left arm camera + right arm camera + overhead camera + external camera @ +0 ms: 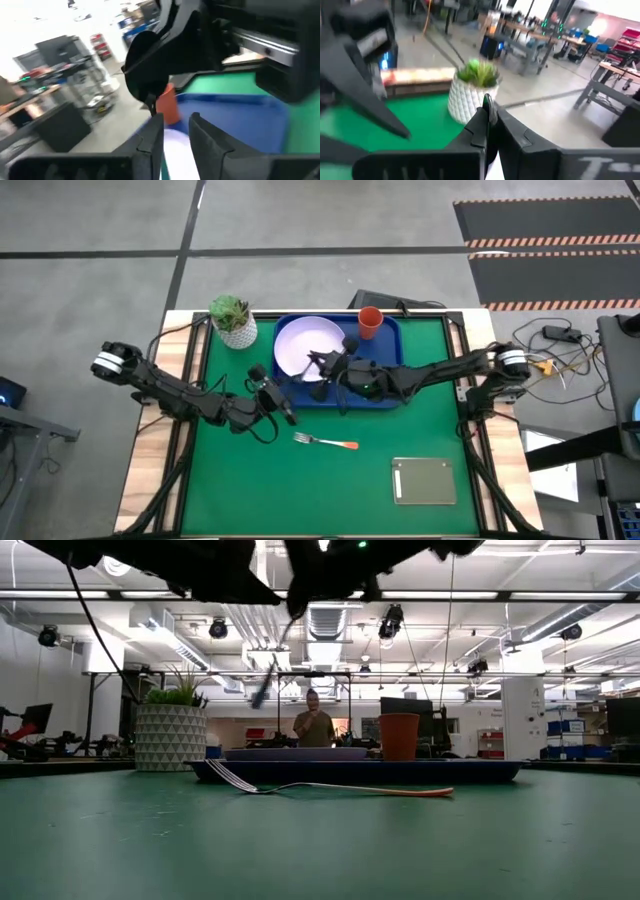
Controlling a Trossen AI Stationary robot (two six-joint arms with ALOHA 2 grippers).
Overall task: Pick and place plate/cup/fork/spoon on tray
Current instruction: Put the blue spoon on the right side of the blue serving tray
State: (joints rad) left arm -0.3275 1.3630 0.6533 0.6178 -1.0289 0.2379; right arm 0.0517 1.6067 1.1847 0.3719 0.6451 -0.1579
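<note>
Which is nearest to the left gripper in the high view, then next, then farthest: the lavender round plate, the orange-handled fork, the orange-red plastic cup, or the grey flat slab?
From the left gripper:
1. Lavender round plate, on the blue tray just beyond it.
2. Orange-handled metal fork, on the green mat on the near side; close to the plate's rank, hard to separate.
3. Orange-red plastic cup, at the tray's far right corner.
4. Grey flat slab, near right of the mat.

A white pot (236,332) with a green plant (229,310) stands at the far left corner of the green mat (330,490); its patterned side (170,738) shows in the low view, and it appears again in the right wrist view (467,100). A grey slab (424,481) lies flat on the mat, diagonally across from the pot, near the front right corner. Well behind the pot, out in the room, a person (315,725) stands.
</note>
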